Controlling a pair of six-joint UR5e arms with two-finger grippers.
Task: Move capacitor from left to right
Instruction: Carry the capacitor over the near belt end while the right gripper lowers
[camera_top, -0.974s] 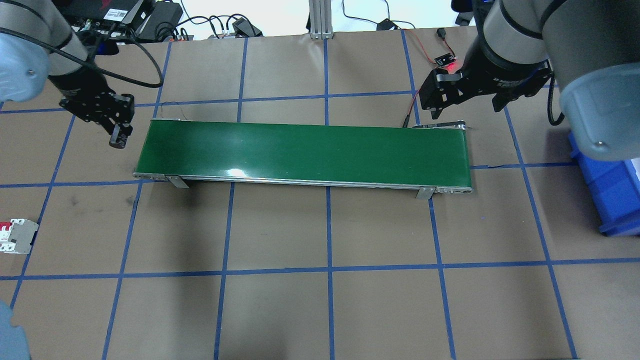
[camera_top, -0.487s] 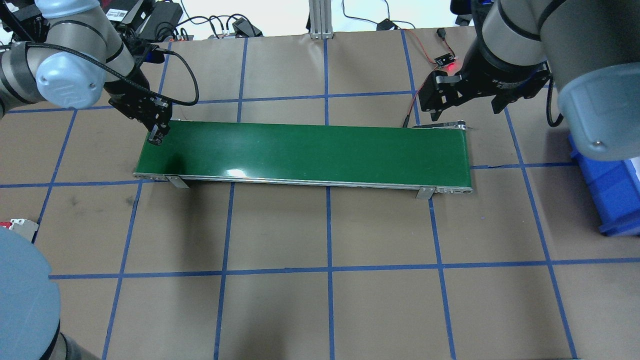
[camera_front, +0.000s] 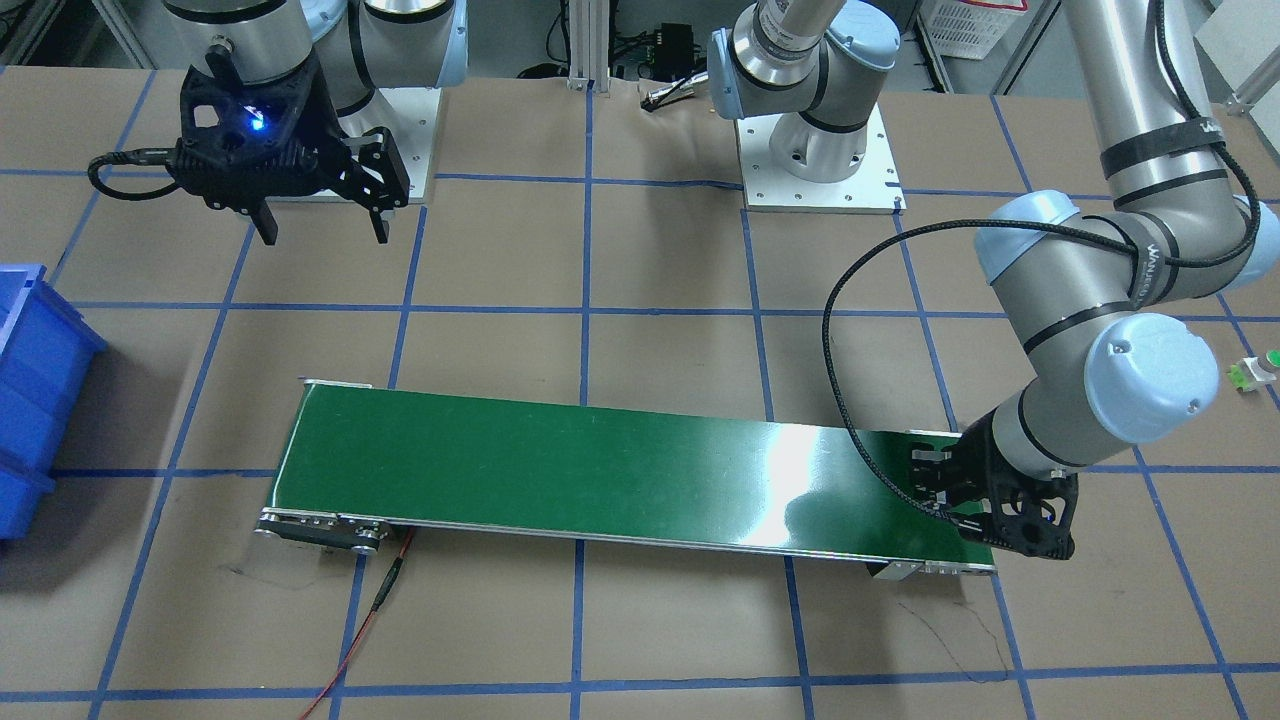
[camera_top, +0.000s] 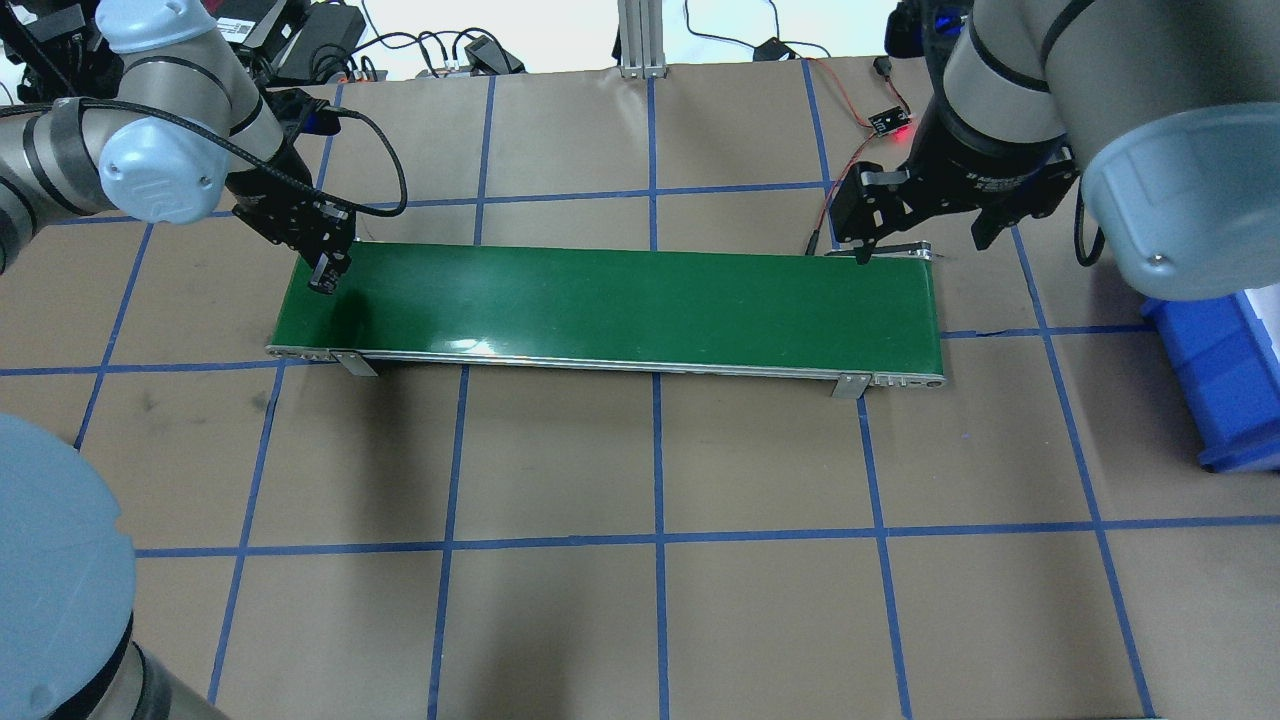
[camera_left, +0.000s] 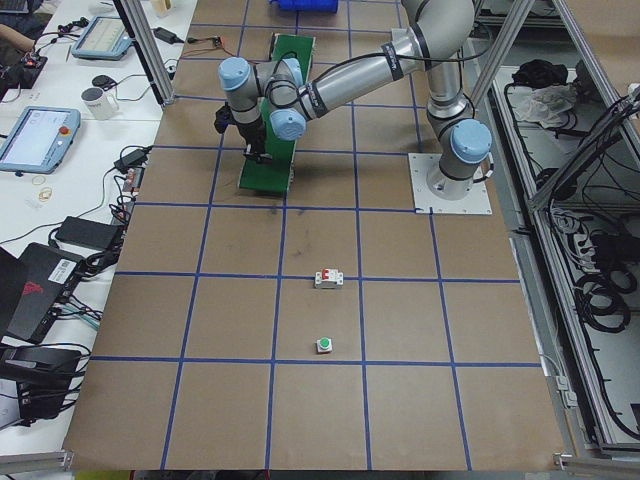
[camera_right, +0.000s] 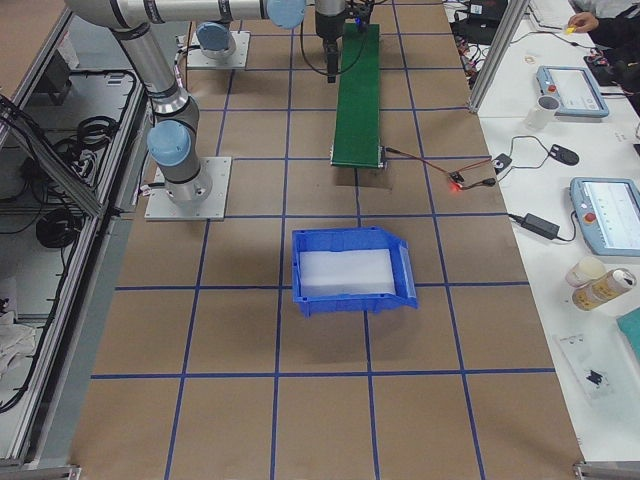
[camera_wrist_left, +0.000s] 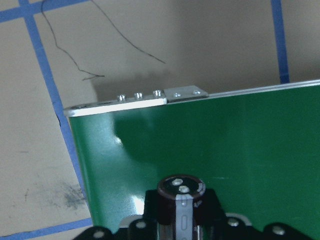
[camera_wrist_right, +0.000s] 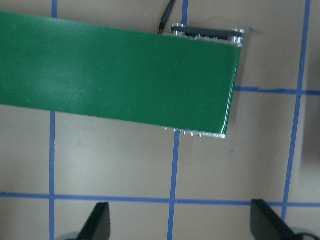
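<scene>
The capacitor (camera_wrist_left: 181, 196) is held clamped in the left tool (camera_top: 327, 270), over the left end of the green conveyor belt (camera_top: 620, 300). The right tool (camera_front: 322, 228) is observed with fingers wide apart, above the counter (camera_top: 560, 450) beside the belt's opposite end.

You can't read any word or number here with confidence. White lettering circles the black collar on the right arm (camera_top: 1000, 180), but it is too small to make out. The strap (camera_front: 1150, 262) on the left arm (camera_front: 1060, 300) carries white letters, and they are blurred. The white label (camera_top: 243, 22) on a black box shows only specks. The stripe on the capacitor (camera_wrist_left: 181, 200) is too blurred to read.
</scene>
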